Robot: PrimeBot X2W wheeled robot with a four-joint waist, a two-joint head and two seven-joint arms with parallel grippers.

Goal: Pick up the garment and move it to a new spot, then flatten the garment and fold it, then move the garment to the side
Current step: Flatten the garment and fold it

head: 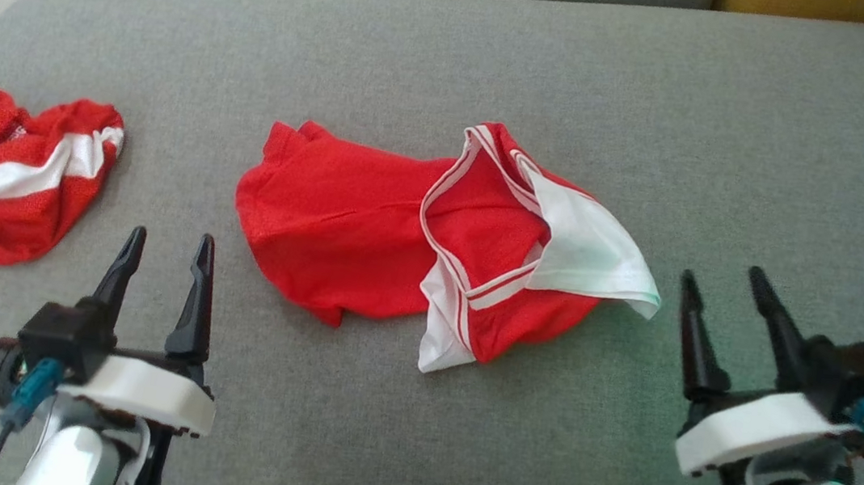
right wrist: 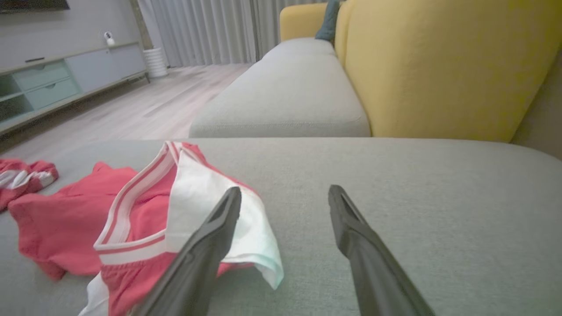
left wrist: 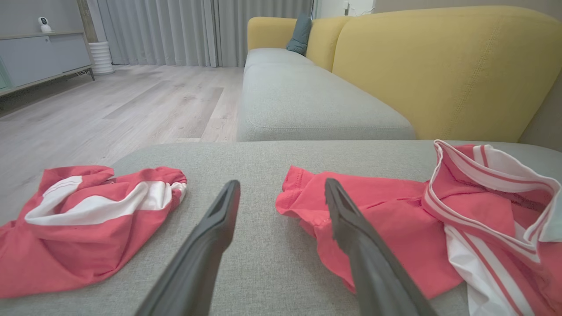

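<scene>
A crumpled red garment (head: 352,225) with white striped trim and a white panel lies in the middle of the grey cushion (head: 499,79). It spreads across the right of the left wrist view (left wrist: 386,219) and the left of the right wrist view (right wrist: 145,210). My left gripper (head: 170,245) hovers open near its lower left, empty (left wrist: 283,193). To the garment's right my right gripper (head: 725,280) stands open and empty (right wrist: 285,197), its left finger just in front of the white panel. Neither gripper touches the cloth.
A second red-and-white garment (head: 5,173) lies bunched at the cushion's left edge (left wrist: 88,219). Behind the cushion runs a grey sofa seat (left wrist: 307,101) with a yellow backrest (left wrist: 439,66). Wooden floor (left wrist: 109,109) lies to the left.
</scene>
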